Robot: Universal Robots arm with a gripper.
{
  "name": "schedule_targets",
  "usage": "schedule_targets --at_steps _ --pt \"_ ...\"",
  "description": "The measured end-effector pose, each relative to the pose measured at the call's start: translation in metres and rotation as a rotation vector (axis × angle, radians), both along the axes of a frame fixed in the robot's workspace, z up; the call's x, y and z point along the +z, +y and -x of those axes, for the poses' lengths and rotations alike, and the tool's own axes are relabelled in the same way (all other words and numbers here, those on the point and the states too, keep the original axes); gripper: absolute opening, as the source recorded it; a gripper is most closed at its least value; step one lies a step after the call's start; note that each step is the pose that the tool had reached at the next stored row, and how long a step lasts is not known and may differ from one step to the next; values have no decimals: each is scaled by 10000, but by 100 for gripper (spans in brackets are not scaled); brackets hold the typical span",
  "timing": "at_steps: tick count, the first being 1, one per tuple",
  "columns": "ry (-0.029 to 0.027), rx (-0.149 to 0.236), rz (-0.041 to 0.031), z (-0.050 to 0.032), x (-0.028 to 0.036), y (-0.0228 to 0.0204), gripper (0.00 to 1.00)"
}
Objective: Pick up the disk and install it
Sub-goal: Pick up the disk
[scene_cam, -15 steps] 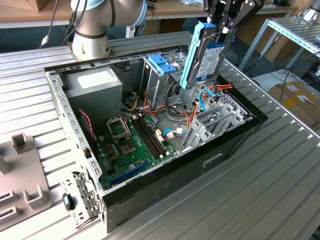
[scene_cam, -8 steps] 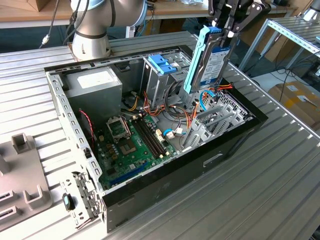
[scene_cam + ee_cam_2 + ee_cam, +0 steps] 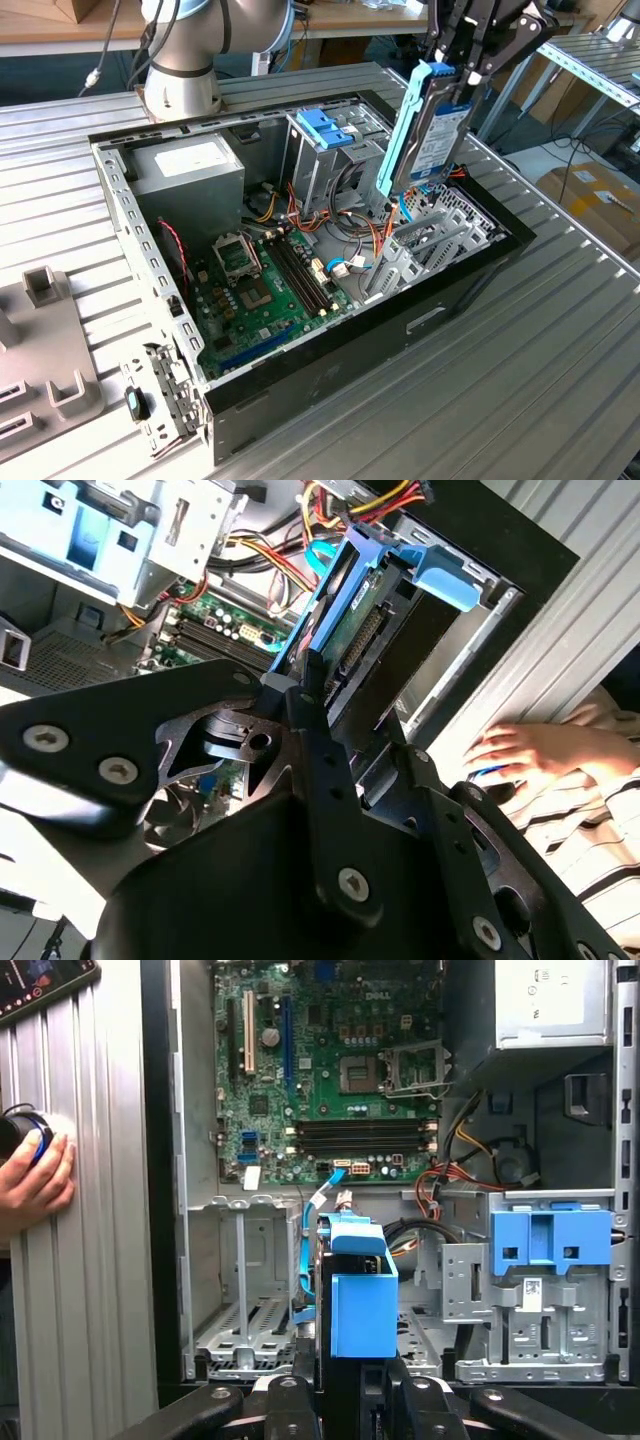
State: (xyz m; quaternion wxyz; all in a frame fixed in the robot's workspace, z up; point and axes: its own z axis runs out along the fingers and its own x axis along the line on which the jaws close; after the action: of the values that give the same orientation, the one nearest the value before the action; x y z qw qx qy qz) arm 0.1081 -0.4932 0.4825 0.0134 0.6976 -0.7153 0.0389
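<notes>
A flat, silver-grey, white-labelled rectangular disk [image 3: 432, 135] framed by a light-blue plastic carrier rail was seen in the upper right of the exterior view. It was held almost on end and slightly tilted over the open black metal computer case [image 3: 330, 375]. The black two-finger gripper [image 3: 457, 82] was clamped on its upper end, with the fingers [image 3: 318, 770] pinching the disk from both flat sides. The lower end was hung over the bare grey metal drive bay [image 3: 440, 235] at the case end on the exterior view's right; contact could not be told. In the first wrist view the blue rail end [image 3: 362, 1305] was lined up between that bay and the grey metal drive cage [image 3: 520, 1330] topped by a darker blue plastic bracket [image 3: 550, 1243]. The green motherboard [image 3: 262, 290] and grey box power supply [image 3: 190, 170] were noted inside the case. A person's hand [image 3: 528, 750] was rested on the ribbed aluminium table [image 3: 530, 380], just outside the case wall.
</notes>
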Motion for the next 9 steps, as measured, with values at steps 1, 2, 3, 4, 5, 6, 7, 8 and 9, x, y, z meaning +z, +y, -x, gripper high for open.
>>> schedule_targets --at_steps 1,2,3,4,5,6,7,8,9 --pt "0 0 1 0 0 -9 35" --pt "0 0 1 0 0 -8 35" --pt "0 0 2 0 0 -8 35" --pt "0 0 3 0 1 -9 35" --pt "0 0 2 0 1 -9 35" --pt "0 0 3 0 1 -9 35" --pt "0 0 2 0 0 -9 35" --pt "0 0 3 0 0 -10 35" --pt "0 0 7 0 2 -10 35"
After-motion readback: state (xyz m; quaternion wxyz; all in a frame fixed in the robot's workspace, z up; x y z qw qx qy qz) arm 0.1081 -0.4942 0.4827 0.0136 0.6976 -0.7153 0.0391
